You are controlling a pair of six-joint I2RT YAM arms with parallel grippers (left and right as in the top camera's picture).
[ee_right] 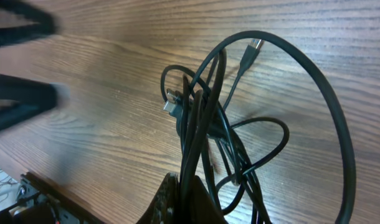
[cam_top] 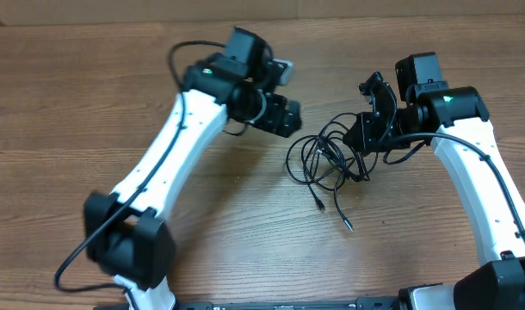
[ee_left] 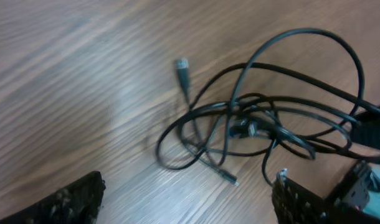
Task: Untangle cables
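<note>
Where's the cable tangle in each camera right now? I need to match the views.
Overhead: cables just right of centre.
Left wrist: cables from centre to the right edge, loops spread out.
Right wrist: cables at centre, fanning up from the bottom edge.
Shared landmark: right gripper shut on the tangle's right side; at the right edge in left wrist, bottom centre in right wrist.

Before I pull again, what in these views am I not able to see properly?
Overhead: crossings in the cables too thin to follow; right gripper covers their right side.
Right wrist: bottom edge cuts off where strands enter the shut fingers; count unclear.
Left wrist: tangle's right part blurred; left gripper mostly cut off below.
</note>
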